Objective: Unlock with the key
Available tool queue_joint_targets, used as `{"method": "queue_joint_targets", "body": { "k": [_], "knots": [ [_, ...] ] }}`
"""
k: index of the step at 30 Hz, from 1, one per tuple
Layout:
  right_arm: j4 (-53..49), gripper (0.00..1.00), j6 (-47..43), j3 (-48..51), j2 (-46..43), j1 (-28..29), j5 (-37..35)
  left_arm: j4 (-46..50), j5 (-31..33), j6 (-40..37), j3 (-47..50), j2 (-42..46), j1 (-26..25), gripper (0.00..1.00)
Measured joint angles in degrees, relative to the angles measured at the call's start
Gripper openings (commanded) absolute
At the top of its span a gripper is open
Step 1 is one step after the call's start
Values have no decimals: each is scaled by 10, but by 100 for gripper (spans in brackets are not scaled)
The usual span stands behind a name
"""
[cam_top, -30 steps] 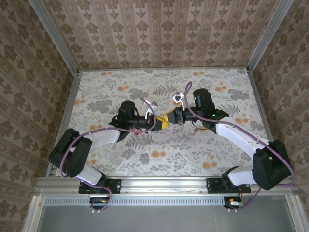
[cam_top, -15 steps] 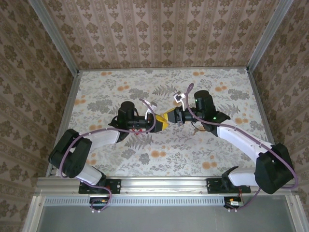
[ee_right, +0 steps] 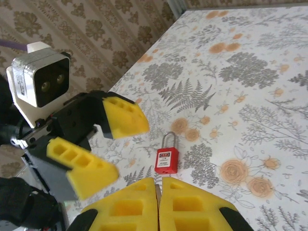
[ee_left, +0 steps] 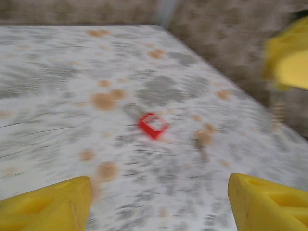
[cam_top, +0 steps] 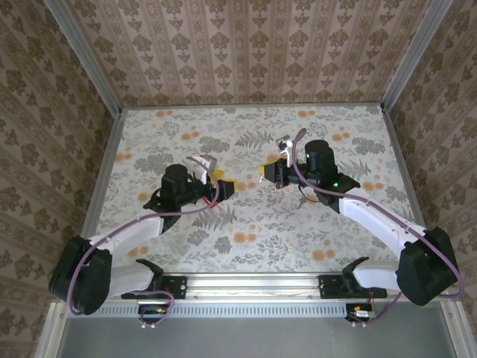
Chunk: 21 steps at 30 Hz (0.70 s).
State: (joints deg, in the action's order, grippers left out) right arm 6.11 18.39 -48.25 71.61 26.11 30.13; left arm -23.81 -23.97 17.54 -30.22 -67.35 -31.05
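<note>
**Condition at this step**

1. The left gripper (cam_top: 222, 182) stood released, its yellow fingers spread wide with nothing between them.
2. The right gripper (cam_top: 266, 173) was clenched, pad against pad. In the right wrist view you could not tell whether the key was pinched in the seam.
3. The red padlock (ee_right: 167, 161) lay flat on the floral table (cam_top: 298, 239), beneath the left gripper and touching neither gripper. Its shackle pointed away from the right fingers and looked seated in the body, so the lock was judged not yet opened.

**Doing the step well**

1. Because the padlock lay loose, a key pressed against it would probably have pushed it across the table. You should have steadied it first.
2. The open left gripper was the better choice for steadying. You would have lowered it over the red body and closed it on the two flat faces.
3. The end opposite the shackle, where the keyway was presumed to be, needed to stay uncovered and turned toward the right gripper.
4. You needed to confirm the key in the right fingers before approaching.
5. You would have brought the key in along the body's long axis, then turned it without forcing it.
6. The left wrist view was blurred, so you should have let it settle before judging alignment.
</note>
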Motion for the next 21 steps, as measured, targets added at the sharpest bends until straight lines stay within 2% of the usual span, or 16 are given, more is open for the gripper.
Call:
{"method": "queue_joint_targets", "body": {
  "k": [4, 8, 15, 21],
  "knots": [
    [17, 8, 14, 21, -13, 0, -24, 66, 148, 0, -8, -17, 9, 76],
    [52, 7, 34, 61, -30, 9, -78, 102, 225, 16, -12, -82, 29, 75],
    [117, 7, 54, 128, -60, 50, -200, 118, 263, 35, -21, -159, 32, 72],
    [157, 7, 61, 145, -69, 65, -257, 112, 238, 46, -43, -177, 30, 58]
  ]
}}
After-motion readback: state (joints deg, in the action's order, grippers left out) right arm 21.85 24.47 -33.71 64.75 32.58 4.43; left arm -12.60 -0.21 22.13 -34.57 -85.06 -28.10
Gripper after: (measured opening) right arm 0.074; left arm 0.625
